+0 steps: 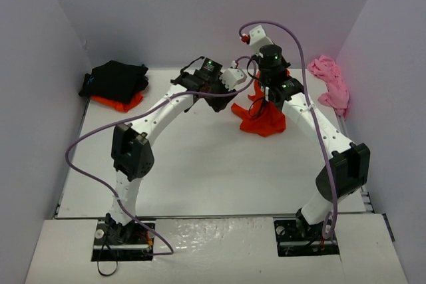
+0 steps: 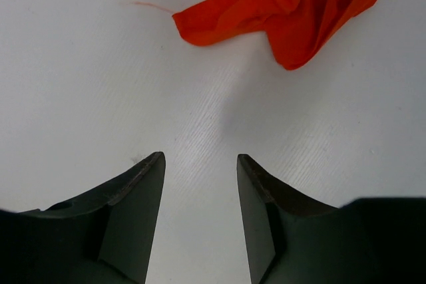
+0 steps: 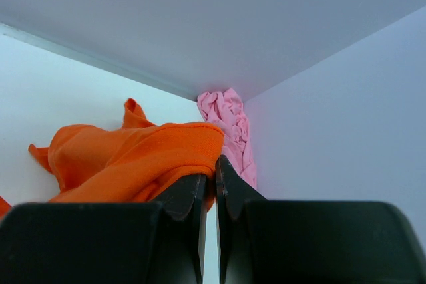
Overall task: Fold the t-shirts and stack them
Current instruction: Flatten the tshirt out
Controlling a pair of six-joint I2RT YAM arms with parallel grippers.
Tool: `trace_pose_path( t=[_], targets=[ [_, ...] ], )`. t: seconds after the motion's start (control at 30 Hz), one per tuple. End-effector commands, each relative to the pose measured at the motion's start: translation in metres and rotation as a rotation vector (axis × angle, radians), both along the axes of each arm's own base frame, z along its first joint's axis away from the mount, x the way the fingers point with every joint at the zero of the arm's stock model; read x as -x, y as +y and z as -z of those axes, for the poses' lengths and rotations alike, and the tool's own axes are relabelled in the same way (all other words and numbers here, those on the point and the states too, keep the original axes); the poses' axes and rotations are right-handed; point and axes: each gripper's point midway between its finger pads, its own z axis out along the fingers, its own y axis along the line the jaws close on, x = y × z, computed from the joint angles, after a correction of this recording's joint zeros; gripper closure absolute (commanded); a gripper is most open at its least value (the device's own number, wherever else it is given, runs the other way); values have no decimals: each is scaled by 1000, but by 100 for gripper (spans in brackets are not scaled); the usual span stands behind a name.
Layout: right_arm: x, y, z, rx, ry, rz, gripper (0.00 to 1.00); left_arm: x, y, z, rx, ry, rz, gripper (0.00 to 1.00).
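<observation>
The white tabletop (image 1: 200,164) is closed in by pale walls (image 1: 200,11) on the far side and on both flanks. The left arm (image 1: 153,121) and the right arm (image 1: 319,134) arch in from the near edge and meet over its far middle. A bunched orange-red t-shirt (image 1: 263,119) sits there, right of centre. It is drawn up to a peak under the right claw (image 1: 266,101), so its long axis runs from the claw down to the tabletop, where its lower folds spread. A flat corner of the cloth (image 2: 200,24) points toward the left arm's side. The black t-shirt (image 1: 114,79) lies folded in the far left corner on top of a second orange-red t-shirt (image 1: 120,103), whose edge shows along its near side. The pink t-shirt (image 1: 333,81) is crumpled in the far right corner against the wall, stretched along it. The right claw (image 3: 214,164) is pinched tight on a fold of the orange-red t-shirt (image 3: 133,157), with the pink t-shirt (image 3: 229,118) beyond. The left claw (image 2: 200,157) hangs low over bare tabletop just beside that shirt, jaws moderately apart and holding nothing, clear of the cloth. A purple cable (image 1: 293,38) loops over the right arm. A thin orange thread (image 2: 150,6) lies near the shirt's corner.
</observation>
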Motion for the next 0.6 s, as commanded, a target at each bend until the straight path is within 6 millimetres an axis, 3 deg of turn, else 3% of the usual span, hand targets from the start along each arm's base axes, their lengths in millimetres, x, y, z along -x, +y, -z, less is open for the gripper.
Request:
trace_pose_path(
  t=[0.0, 0.07, 0.27, 0.43, 0.57],
  targets=[
    [4, -9, -46, -60, -145, 57, 100, -6, -28, -25, 40, -48, -10, 50],
    [6, -14, -52, -52, -155, 74, 100, -10, -40, -27, 68, -48, -49, 50],
    [13, -36, -66, -98, -181, 102, 100, -44, -45, -2, 57, -65, -206, 51],
    [15, -46, -52, -91, -153, 119, 100, -47, -68, 3, 151, 16, -171, 51],
    [15, -60, -58, -97, -163, 148, 100, -48, -84, 22, 188, 66, -120, 53]
  ],
)
